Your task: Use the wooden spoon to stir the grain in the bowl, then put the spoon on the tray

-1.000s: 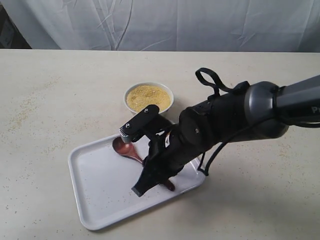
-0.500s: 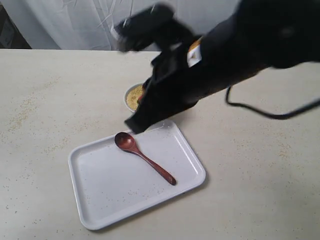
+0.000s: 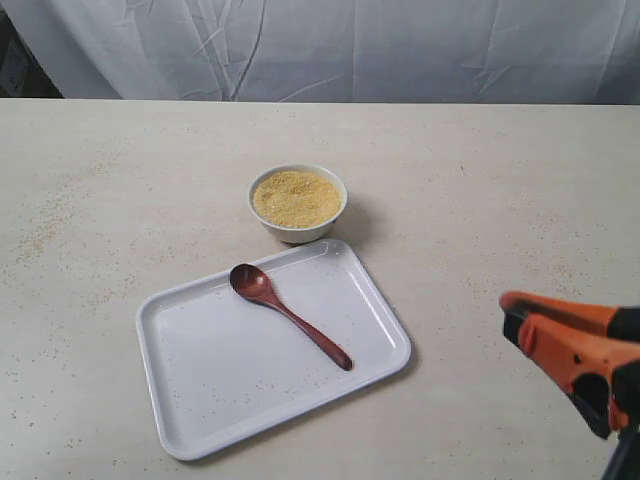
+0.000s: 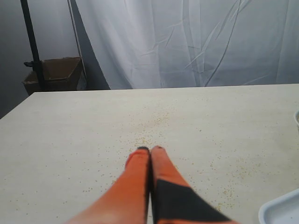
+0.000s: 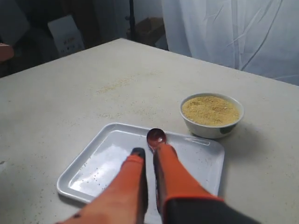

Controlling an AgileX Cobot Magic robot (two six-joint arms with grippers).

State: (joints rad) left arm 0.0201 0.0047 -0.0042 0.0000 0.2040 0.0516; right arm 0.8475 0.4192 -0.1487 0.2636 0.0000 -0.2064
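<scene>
Now: wooden spoon (image 3: 290,316) lies flat in the tray (image 3: 215,375), set diagonally, oval end toward the bowl (image 3: 298,232). Nothing touches it. Bowl sits on the table (image 3: 100,200) just beside the tray's far rim; contact unclear. Grain (image 3: 296,197) fills it near the brim. Right gripper (image 5: 150,150) hangs off to the right of the tray, fingers nearly together with a thin slit between, empty. Left gripper (image 4: 150,149) is over bare tabletop, fingers pressed together, holding nothing. Loose grains are scattered on the table.

Glossy wooden spoon (image 3: 297,322), smooth white plastic tray (image 3: 220,375)
</scene>
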